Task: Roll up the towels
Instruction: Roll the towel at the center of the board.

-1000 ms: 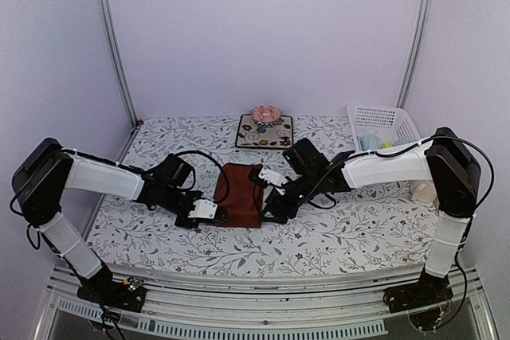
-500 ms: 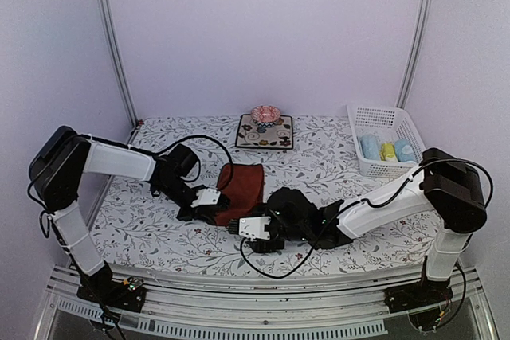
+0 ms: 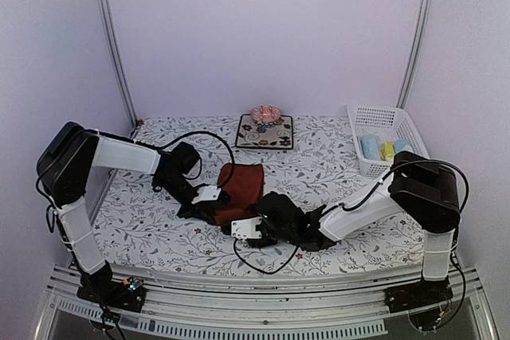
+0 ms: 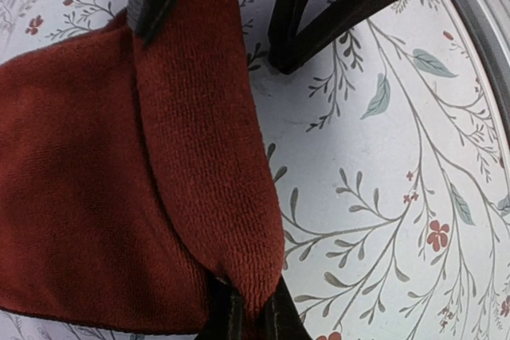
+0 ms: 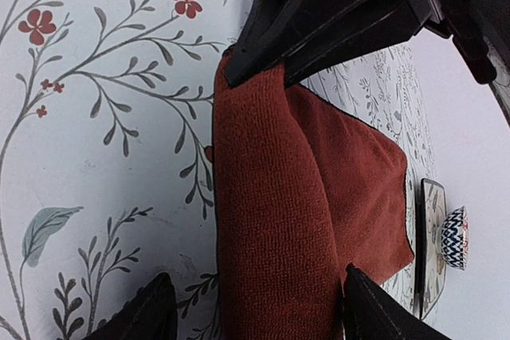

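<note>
Inside the white basket [image 3: 381,119] lie towels [image 3: 370,147] — pale blue, yellow.

1. We count one dark red towel [image 3: 243,187].
2. We count three small rolled towels: two pale blue towels [image 3: 369,147] and one yellow towel [image 3: 387,151].
3. We count one white basket [image 3: 381,115].
4. We count one dark floral mat [image 3: 275,138] and one pink round object [image 3: 265,114].
5. We count two robot arms: one left arm [image 3: 119,153], one right arm [image 3: 358,209].

Plain dark red towel [image 3: 243,185] is lying at ctr on white table covering [image 3: 327,161] w/ grey vines, red blossoms. Dark floral mat [image 3: 275,139] at 12 o'clock. Pale blue towel [image 3: 369,146] & yellow towel [image 3: 388,150] are filling white basket [image 3: 374,109], 2 o'clock.
</note>
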Tool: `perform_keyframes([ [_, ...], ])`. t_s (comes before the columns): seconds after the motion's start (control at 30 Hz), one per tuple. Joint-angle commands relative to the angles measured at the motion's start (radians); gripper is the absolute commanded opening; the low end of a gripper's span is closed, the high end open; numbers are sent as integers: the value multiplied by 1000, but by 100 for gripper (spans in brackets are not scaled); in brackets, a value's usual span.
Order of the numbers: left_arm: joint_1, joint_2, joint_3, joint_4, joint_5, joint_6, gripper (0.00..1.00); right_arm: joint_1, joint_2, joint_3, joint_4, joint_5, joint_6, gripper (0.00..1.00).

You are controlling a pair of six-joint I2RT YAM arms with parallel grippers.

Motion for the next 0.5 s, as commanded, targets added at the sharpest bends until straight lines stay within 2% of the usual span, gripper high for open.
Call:
perform_keyframes([
  [0.0,5,47,-4,-73,-16,23,0,-14,27,26,-9,32,-8,61],
  [0.17,8,52,2,-83,-15,30,0,-26,52,59,-60,46,36,31],
  [0.37,11,51,1,-88,-15,42,1,-31,90,100,-109,56,60,20],
  [0.4,10,46,-2,-86,-16,44,3,-32,91,103,-121,46,64,15],
  [0.47,14,26,-17,-63,-25,38,14,-35,90,108,-140,29,80,11],
])
